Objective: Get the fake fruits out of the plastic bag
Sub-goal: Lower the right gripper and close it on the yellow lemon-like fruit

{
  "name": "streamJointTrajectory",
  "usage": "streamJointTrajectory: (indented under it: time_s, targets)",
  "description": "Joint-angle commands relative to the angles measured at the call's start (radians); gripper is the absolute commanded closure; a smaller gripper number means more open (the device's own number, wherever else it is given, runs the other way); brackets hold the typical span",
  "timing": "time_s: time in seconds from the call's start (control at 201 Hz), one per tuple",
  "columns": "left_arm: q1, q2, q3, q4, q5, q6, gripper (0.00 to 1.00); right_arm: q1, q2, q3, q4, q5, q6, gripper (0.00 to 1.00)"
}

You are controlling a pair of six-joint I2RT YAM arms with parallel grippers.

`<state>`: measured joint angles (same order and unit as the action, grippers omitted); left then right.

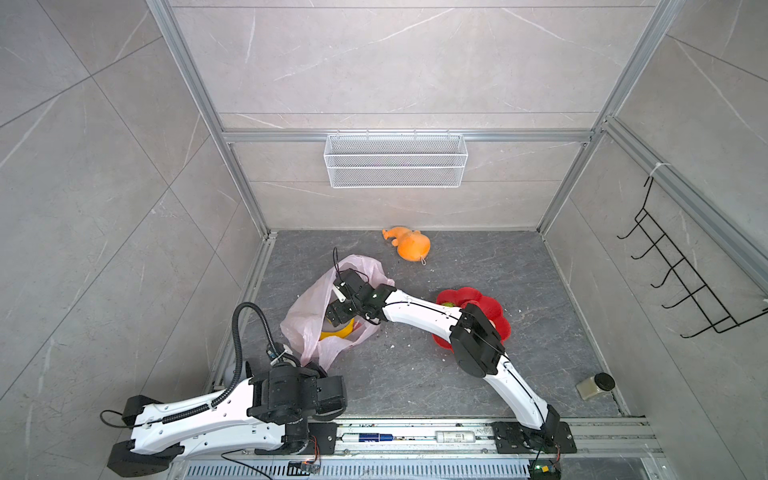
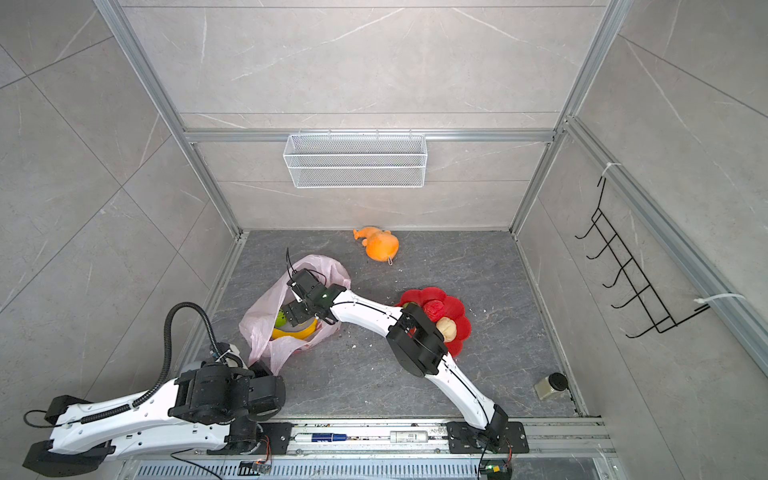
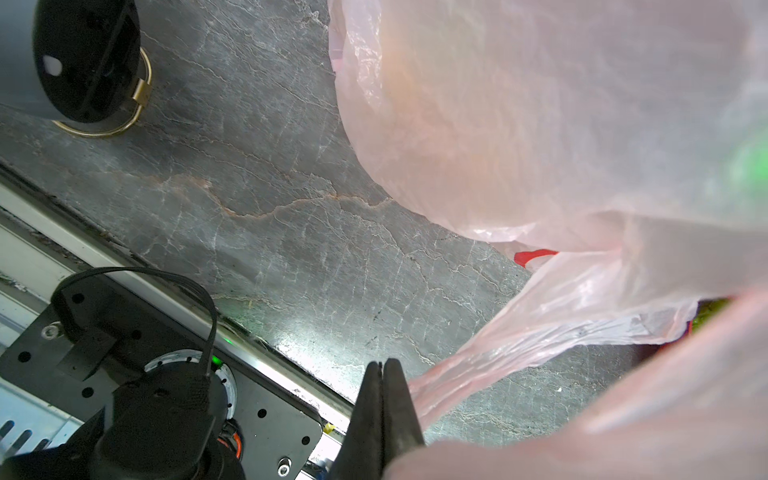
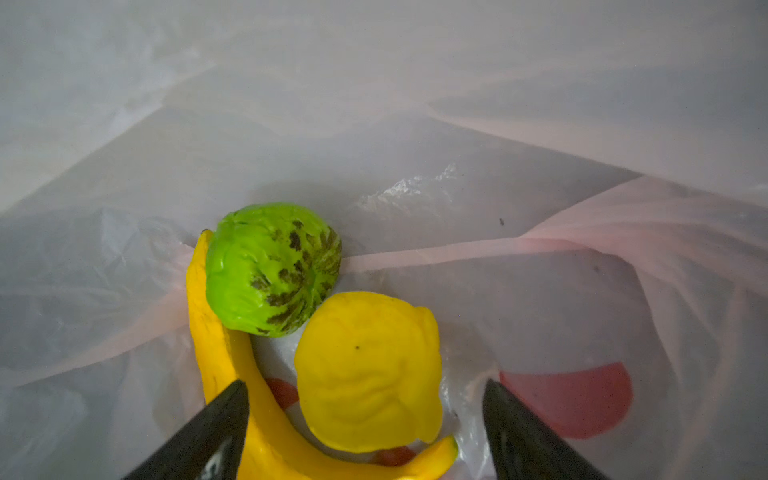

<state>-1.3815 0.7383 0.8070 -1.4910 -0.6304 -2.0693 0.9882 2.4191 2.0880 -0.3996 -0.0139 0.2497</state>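
Right fingers [image 4: 208, 436] stand wide apart inside the mouth of the plastic bag [image 2: 266, 307], holding nothing. The yellow ball [image 4: 370, 374] lies straight ahead in the gap between them, seemingly untouched. Just beyond it, touching it, sits the green ball [image 4: 270, 270]. The banana [image 4: 216, 340] curves past both, its long axis roughly along the reach, with one end tucked under the yellow ball near a finger. Left fingers [image 3: 382, 415] are pressed together on a stretched handle strip of the bag near the front edge of the table [image 1: 457, 266], which looks to hold the mouth open. A short advance and squeeze should take the yellow ball, though banana or film may get pinched too. Open room lies toward the red plate [image 2: 419, 297], which already bears a red ball [image 2: 435, 309] and a beige lump [image 2: 446, 328].
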Motion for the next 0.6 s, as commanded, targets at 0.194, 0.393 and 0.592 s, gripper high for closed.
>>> streamJointTrajectory:
  time_s: [0.194, 0.393, 0.592]
  targets:
    - [-0.007, 0.03, 0.007, 0.006, -0.043, -0.006, 1.0, 0.006, 0.084, 0.106, -0.043, 0.004, -0.016, 0.1]
    - [-0.006, 0.036, 0.011, 0.014, -0.045, 0.003, 1.0, 0.006, 0.129, 0.171, -0.083, 0.005, -0.016, 0.1]
    - [-0.006, 0.029, 0.008, 0.018, -0.047, 0.008, 1.0, 0.006, 0.188, 0.232, -0.123, -0.009, -0.008, 0.11]
